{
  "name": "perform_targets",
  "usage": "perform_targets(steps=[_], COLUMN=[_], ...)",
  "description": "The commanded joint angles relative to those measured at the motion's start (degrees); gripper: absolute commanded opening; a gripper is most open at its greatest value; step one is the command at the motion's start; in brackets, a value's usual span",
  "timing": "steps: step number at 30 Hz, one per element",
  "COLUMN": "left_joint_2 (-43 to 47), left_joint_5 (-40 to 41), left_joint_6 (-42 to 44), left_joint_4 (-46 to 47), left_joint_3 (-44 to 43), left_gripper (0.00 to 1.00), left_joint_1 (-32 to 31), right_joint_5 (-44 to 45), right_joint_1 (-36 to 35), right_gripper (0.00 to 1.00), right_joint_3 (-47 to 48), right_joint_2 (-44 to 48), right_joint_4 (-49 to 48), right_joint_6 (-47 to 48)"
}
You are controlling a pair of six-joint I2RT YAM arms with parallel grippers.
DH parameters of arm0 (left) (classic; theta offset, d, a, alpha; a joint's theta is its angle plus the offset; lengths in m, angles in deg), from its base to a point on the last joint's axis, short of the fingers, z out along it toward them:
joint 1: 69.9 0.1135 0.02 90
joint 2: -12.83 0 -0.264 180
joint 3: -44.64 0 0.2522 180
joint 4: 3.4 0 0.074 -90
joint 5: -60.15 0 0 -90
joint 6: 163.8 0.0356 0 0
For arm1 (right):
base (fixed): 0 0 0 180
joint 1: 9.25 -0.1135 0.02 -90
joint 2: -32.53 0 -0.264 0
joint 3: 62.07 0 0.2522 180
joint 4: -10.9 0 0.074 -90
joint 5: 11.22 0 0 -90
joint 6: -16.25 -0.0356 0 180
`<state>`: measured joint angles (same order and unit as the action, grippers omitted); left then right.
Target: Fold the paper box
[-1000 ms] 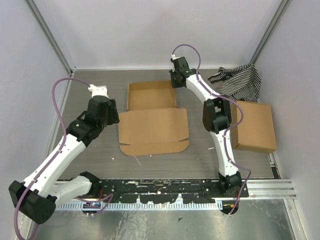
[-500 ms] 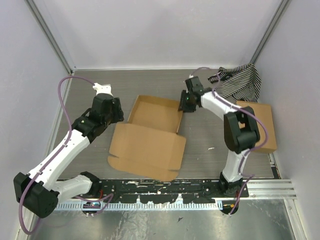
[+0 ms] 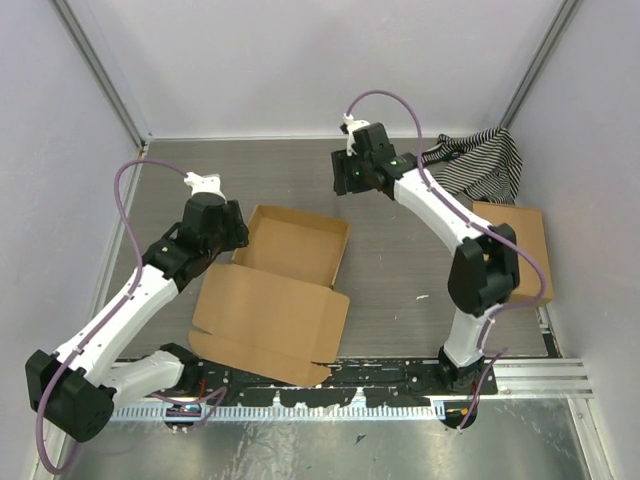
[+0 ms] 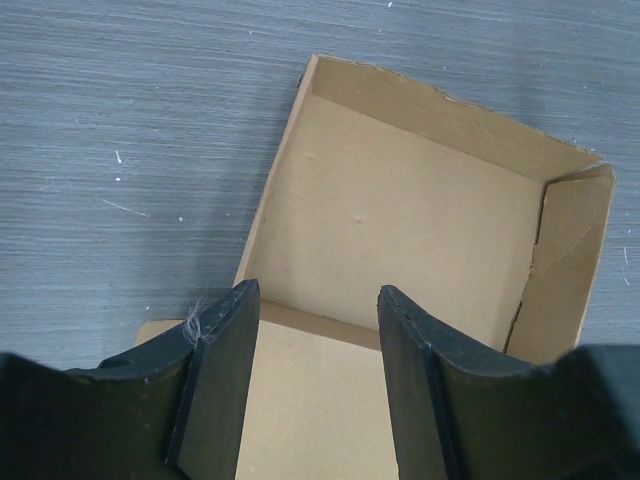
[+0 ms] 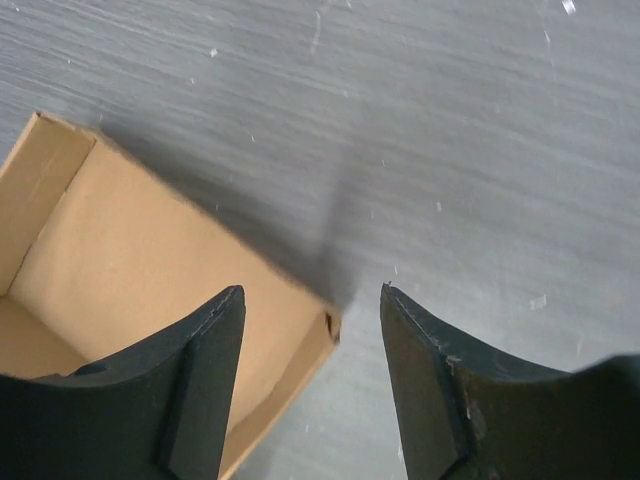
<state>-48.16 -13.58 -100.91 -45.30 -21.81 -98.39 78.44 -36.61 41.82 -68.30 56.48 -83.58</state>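
Note:
The paper box (image 3: pixel 292 246) lies skewed left of the middle, a shallow brown cardboard tray with its lid flap (image 3: pixel 268 320) spread flat toward the near edge. My left gripper (image 3: pixel 232 240) hovers at the tray's left near corner. In the left wrist view it (image 4: pixel 315 325) is open over the hinge line, with the tray (image 4: pixel 400 210) ahead and nothing between the fingers. My right gripper (image 3: pixel 346 186) hangs open above the table, just beyond the tray's far right corner. That corner (image 5: pixel 150 270) shows below it (image 5: pixel 312 305) in the right wrist view, untouched.
A larger brown cardboard box (image 3: pixel 525 250) stands at the right, partly behind my right arm. A black-and-white striped cloth (image 3: pixel 480 165) lies bunched at the back right corner. White walls close the table in on three sides.
My right gripper opened, let go of the box's far right corner and pulled back. The box slid and turned toward the near left. My left gripper moved slightly right.

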Motion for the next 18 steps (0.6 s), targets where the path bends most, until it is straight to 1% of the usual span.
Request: perform_targets(steps=[1,3,8,14,18], left_joint_2=[2.1,2.7,4.3,4.0,4.1], left_joint_5=[0.2,0.6,1.4,1.8,2.6], left_joint_6=[0.4,0.7,0.5,0.8,1.2], left_joint_4=[1.0,0.2,0.4,-0.3,-1.3], left_joint_3=[0.0,-0.2,1.2,1.0,0.8], left_gripper=[0.57,0.57,0.57,0.57,0.57], left_joint_1=[0.2,0.2,0.2,0.2,0.1], right_joint_5=[-8.6,-12.5,-15.2,-13.1,-11.3], right_joint_1=[-0.8,-1.8,-4.8,-6.8,-7.8], right_gripper=[0.63,0.65,0.66,0.65,0.65], right_joint_3=[7.0,9.2,12.3,18.3,20.2], right_joint_2=[-8.8,-11.6,-14.7,-20.9,-23.9], right_joint_4=[-3.8,-4.3,-5.2,-2.3,-1.4], right_joint_6=[9.4,12.3,16.0,17.1,17.3])
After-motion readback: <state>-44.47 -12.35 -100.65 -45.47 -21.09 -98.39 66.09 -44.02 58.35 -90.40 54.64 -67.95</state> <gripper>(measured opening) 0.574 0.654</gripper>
